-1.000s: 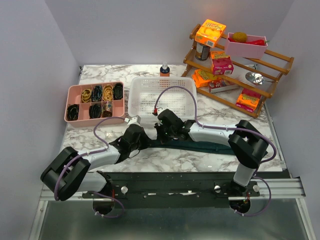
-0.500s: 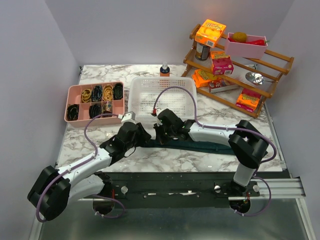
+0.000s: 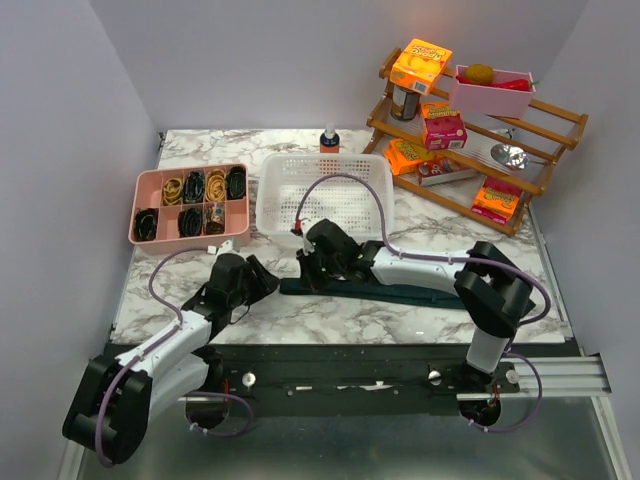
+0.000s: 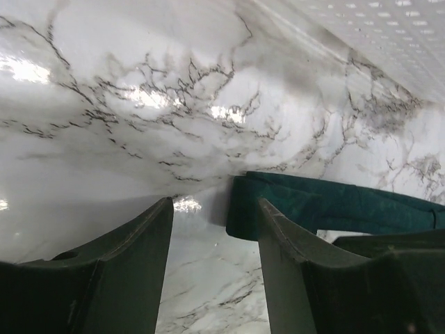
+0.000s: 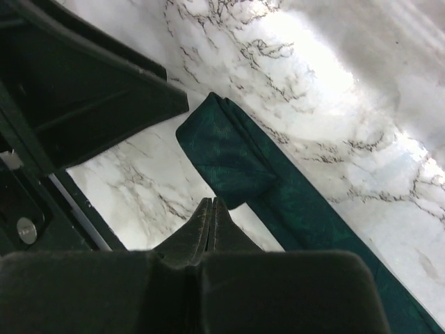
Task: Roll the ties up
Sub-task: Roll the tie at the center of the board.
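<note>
- The tie [image 3: 400, 293] lies flat on the marble table [image 3: 330, 315], at 6 o'clock from the basket [image 3: 325, 190], running from 9 to 3 o'clock.
- Its 9 o'clock end is folded over on itself [image 5: 233, 160].
- The left gripper [image 3: 260, 279] sits at 9 o'clock of that end, fingers [image 4: 139, 243] spread apart and holding nothing. In the wrist view the folded end [image 4: 292, 205] lies just ahead of the tips.
- The right gripper [image 3: 303, 264] is over the same end, fingers [image 5: 211, 212] pressed together, tips at the fold's edge. Whether they touch the cloth cannot be told.
- A pink tray [image 3: 142, 190] sits at 9 o'clock of the basket, a wooden rack [image 3: 545, 128] at 2 o'clock.
</note>
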Motion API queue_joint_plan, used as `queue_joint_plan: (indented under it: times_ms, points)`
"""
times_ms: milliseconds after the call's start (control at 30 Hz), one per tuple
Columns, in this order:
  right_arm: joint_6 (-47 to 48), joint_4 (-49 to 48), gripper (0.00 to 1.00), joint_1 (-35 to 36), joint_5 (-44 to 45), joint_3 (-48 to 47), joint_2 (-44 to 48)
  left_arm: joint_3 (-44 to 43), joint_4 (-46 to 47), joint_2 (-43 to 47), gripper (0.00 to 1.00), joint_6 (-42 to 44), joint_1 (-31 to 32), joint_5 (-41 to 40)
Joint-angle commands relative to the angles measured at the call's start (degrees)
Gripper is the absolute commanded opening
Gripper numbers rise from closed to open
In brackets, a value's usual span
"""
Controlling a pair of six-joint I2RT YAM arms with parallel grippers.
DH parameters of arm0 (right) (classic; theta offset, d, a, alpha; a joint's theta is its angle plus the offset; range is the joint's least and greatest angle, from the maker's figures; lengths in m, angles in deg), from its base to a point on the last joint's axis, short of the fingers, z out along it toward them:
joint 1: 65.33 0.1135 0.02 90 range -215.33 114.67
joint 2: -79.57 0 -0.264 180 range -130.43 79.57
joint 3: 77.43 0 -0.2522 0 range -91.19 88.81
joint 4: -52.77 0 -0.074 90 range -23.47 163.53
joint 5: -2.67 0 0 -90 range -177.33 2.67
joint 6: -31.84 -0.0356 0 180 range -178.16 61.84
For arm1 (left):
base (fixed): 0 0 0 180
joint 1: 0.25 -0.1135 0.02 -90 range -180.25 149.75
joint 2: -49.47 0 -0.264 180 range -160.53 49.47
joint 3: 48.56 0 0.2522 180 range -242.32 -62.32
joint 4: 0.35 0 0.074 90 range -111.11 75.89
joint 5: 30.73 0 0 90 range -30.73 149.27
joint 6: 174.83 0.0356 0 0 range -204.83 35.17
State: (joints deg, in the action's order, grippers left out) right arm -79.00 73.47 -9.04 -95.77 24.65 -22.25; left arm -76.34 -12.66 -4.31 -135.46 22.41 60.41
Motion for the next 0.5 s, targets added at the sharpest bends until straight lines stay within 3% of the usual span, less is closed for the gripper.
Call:
queue_joint_plan:
  times_ms: [0, 467]
  points:
    - [1.6, -0.3, 0.01, 0.3, 2.3, -2.5, -3.8, 3.3, 9.2, 0.7, 0.6, -1.0, -0.8, 7.0]
    - [3.0, 2.6, 0.01, 0.3, 7.5, -5.9, -8.6, 8.3, 22.4, -5.2, 0.58, -3.4, -0.9, 10.8]
